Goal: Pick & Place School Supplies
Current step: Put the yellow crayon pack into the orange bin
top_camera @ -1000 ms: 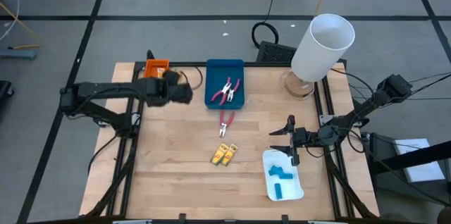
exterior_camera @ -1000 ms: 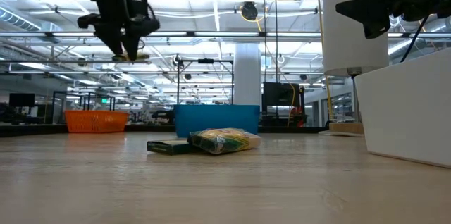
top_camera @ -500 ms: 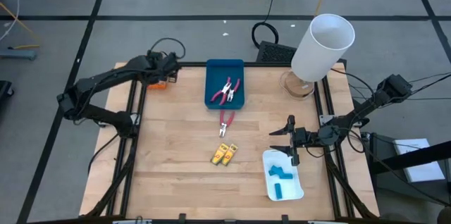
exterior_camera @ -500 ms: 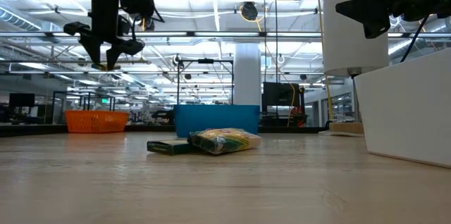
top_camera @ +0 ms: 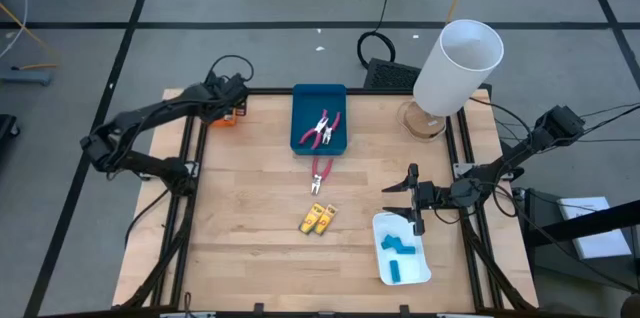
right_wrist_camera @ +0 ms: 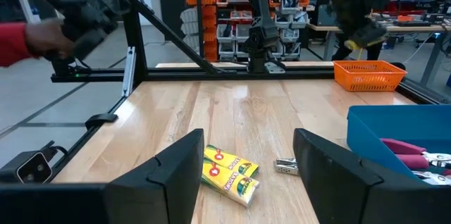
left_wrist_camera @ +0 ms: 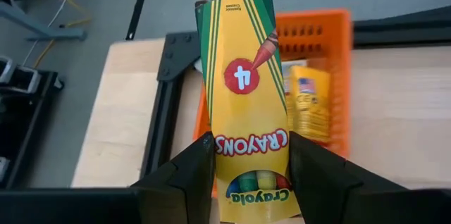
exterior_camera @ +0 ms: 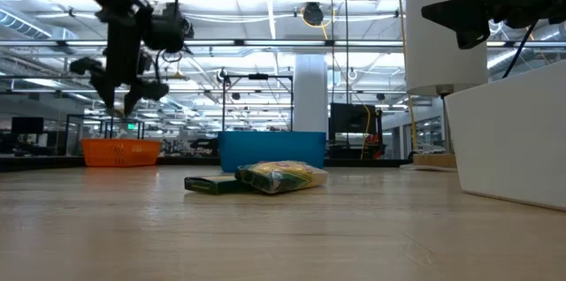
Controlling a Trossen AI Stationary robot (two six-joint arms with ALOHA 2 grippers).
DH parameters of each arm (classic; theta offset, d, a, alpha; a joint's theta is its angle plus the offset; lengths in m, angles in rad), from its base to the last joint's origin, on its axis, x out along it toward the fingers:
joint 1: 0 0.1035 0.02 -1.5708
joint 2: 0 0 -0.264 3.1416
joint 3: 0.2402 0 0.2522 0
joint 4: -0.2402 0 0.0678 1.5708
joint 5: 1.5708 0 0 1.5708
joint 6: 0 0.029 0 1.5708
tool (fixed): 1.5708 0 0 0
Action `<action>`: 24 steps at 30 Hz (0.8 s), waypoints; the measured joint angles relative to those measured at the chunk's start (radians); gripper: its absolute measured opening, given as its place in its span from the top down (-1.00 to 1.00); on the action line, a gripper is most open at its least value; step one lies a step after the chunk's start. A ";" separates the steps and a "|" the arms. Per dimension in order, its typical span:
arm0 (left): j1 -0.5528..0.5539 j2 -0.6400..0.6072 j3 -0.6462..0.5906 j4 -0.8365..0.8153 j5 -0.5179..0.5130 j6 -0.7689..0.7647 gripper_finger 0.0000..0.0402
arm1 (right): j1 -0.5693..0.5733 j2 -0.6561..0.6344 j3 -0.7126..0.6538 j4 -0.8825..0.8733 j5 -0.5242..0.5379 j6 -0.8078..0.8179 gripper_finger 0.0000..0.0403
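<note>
Holding a crayon box (left_wrist_camera: 244, 97) tight, your left gripper (left_wrist_camera: 246, 171) hangs right above the orange tray (left_wrist_camera: 333, 76), ready to drop it in.

From overhead, my left hand (top_camera: 229, 99) covers most of the orange tray (top_camera: 222, 117) at the counter's (top_camera: 250, 248) ten o'clock corner, so I cannot see there what the tray holds. On the left wrist camera the crayon box (left_wrist_camera: 244, 97) I am holding blocks the tray's middle, and its lower end runs off the frame's edge. Behind it, only part of a second yellow box (left_wrist_camera: 311, 103) shows. At counter height the white tray (exterior_camera: 517, 140) is cut off at three o'clock. On the right wrist camera the blue tray (right_wrist_camera: 405, 139) and its pliers (right_wrist_camera: 417, 151) are cropped, and a blurred red sleeve (right_wrist_camera: 39, 41) shows behind.
</note>
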 joint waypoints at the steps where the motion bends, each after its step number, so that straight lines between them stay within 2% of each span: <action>1: 0.013 0.000 -0.031 0.037 -0.001 0.003 0.16 | 0.000 0.000 0.000 0.000 0.000 0.000 -0.04; 7: 0.091 0.000 -0.178 0.186 0.001 0.007 0.16 | 0.000 0.000 0.000 0.000 0.000 0.000 -0.04; 12: 0.111 0.000 -0.254 0.302 0.012 0.033 0.16 | 0.000 0.000 0.000 0.000 0.001 -0.008 -0.04; 24: 0.112 0.000 -0.272 0.350 0.019 0.057 0.15 | -0.034 0.000 0.000 -0.026 0.001 0.011 -0.04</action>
